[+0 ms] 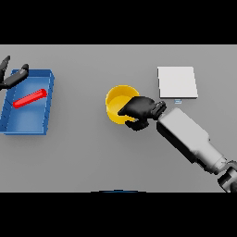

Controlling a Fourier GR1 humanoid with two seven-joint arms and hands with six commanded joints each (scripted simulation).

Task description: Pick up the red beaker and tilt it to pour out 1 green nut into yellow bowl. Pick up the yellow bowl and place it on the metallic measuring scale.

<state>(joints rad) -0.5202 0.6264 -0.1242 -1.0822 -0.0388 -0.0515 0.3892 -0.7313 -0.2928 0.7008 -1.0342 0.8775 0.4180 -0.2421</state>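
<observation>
The yellow bowl (118, 99) is sitting near the middle of the grey table (92, 152), and the right hand (139, 111) is gripping it, with dark fingers curling over the rim on the side nearest the arm and the thumb showing below the bowl's edge. The right arm is reaching in from the lower right corner. The metallic measuring scale (177, 82) is lying flat beyond that hand, toward the far right, apart from the bowl. Well off to the left, the red beaker (30, 98) is lying on its side, slanted, inside a blue tray (47, 102). The left hand (13, 76) is hovering at the tray's far left corner, fingers spread and holding nothing.
</observation>
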